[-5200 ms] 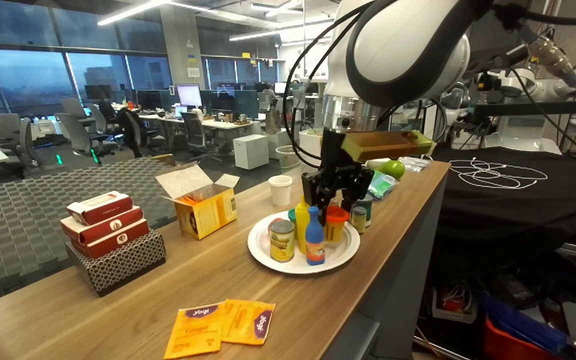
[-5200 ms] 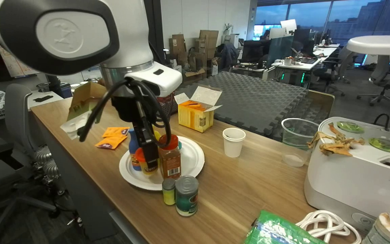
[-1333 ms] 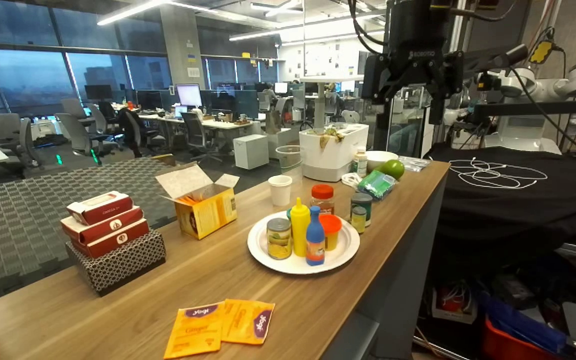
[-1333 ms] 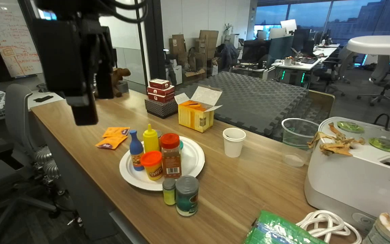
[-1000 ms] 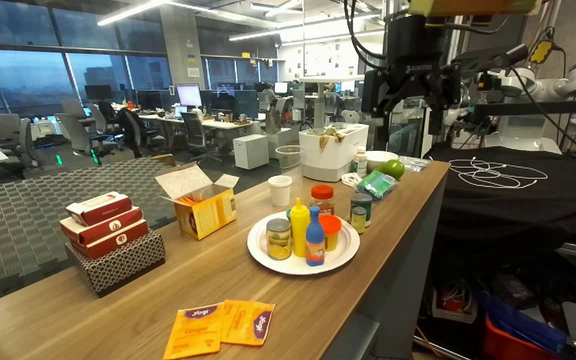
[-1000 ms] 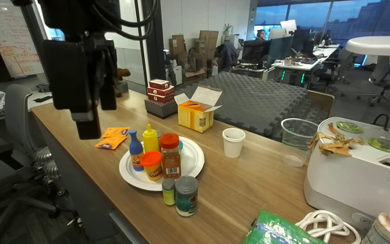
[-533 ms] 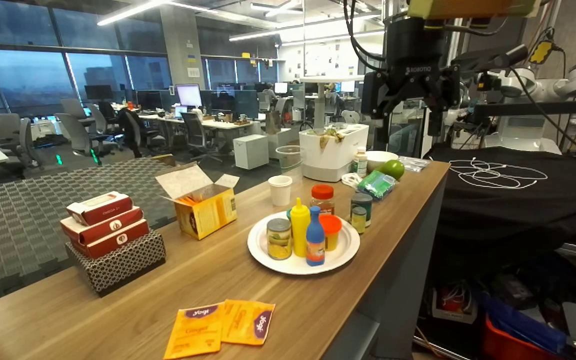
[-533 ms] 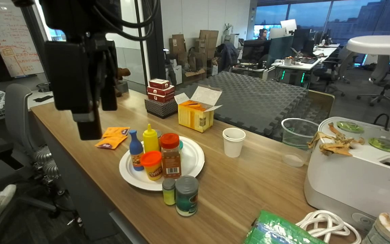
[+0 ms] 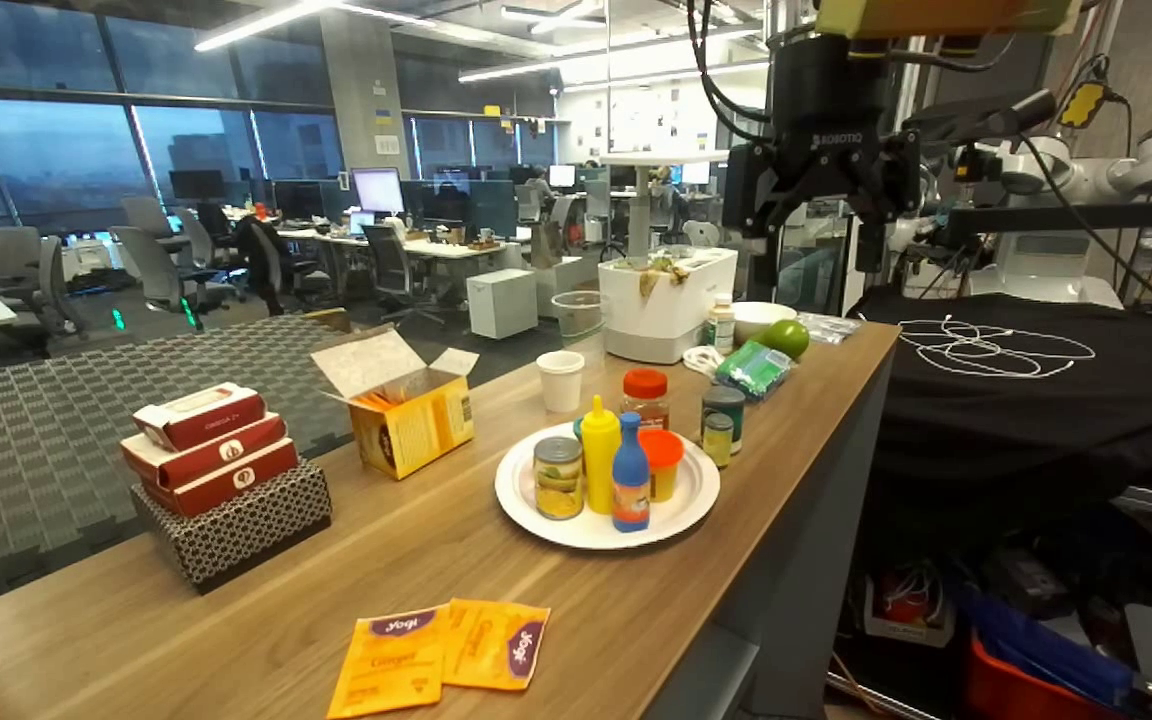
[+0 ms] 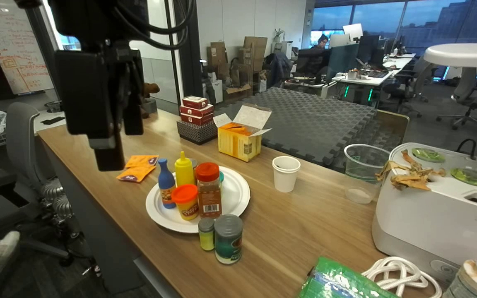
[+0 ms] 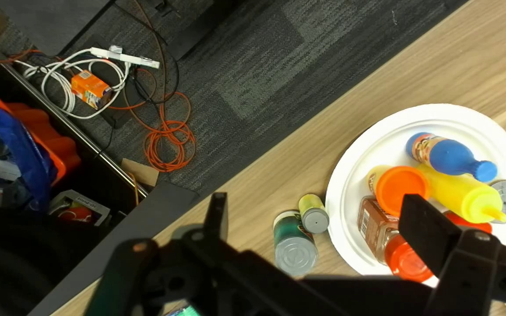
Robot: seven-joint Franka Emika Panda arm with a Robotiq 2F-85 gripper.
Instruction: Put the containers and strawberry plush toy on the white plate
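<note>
Spread jaws have risen clear of the plate [image 10: 235, 194].

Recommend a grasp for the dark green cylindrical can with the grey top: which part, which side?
Probably the upper wall, from straight above: the dark green can stands upright. I'd turn the open black gripper so both jaws clear the small yellow-green cylinder crowding one side.
</note>
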